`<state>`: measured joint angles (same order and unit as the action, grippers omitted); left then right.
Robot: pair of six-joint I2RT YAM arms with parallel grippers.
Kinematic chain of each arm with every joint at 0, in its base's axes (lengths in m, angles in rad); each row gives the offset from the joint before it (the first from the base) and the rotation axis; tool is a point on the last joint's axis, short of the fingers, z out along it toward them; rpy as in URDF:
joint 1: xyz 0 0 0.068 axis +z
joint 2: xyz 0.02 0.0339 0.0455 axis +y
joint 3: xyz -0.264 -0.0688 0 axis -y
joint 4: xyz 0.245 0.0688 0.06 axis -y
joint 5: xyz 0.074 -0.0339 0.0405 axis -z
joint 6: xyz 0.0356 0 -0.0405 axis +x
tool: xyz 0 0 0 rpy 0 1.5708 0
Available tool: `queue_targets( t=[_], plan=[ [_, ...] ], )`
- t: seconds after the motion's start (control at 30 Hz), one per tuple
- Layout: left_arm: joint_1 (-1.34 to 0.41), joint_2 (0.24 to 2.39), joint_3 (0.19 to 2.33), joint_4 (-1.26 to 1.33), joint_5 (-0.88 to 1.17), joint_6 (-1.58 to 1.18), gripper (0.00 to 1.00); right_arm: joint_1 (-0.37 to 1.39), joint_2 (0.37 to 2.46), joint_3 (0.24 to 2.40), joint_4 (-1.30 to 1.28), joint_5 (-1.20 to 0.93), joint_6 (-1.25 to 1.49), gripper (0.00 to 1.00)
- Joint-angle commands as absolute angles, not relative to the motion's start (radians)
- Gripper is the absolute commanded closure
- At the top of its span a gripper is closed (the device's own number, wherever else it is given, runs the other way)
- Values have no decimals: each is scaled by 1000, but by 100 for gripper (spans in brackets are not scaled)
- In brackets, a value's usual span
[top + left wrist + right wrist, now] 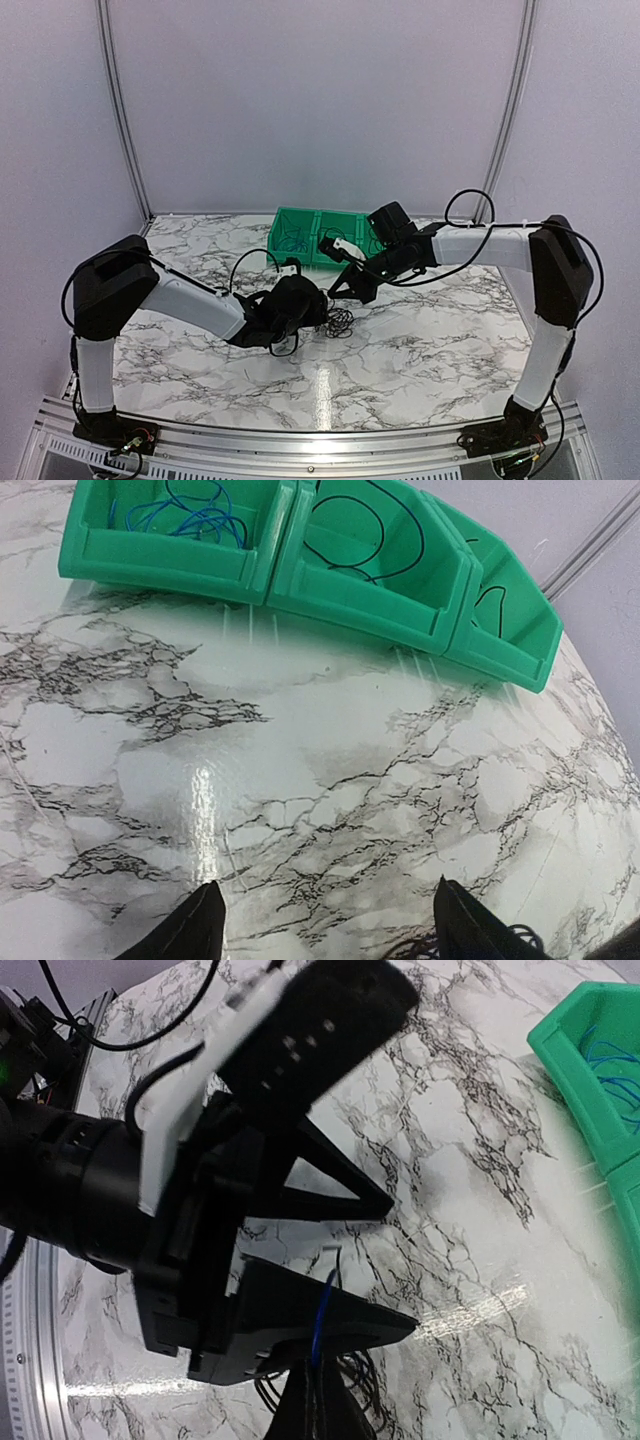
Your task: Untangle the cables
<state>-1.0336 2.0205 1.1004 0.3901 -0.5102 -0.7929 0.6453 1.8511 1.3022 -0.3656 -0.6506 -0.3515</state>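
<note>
Green bins (170, 570), white marbled table (300, 740), black cables (340, 322)

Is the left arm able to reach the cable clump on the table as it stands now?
Probably yes. The left end effector is open with the cable clump right beside it and nothing between them. The right end effector seems shut on the same clump, so room is tight.
</note>
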Motion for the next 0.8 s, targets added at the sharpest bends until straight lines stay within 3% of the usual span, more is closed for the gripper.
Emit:
queue_targets(
  t=[0.0, 0.47, 0.77],
  plan=[
    [-1031, 2078, 1148, 377, -477, -808, 29, 653, 1795, 1298, -338, -692, -348, 100],
    [-1031, 2082, 1103, 377, -465, -795, 34, 632, 1627, 1247, -304, -749, -363, 100],
    [-1105, 1731, 780, 462, -632, -656, 34, 613, 1654, 1230, -293, -759, -355, 100]
  ],
)
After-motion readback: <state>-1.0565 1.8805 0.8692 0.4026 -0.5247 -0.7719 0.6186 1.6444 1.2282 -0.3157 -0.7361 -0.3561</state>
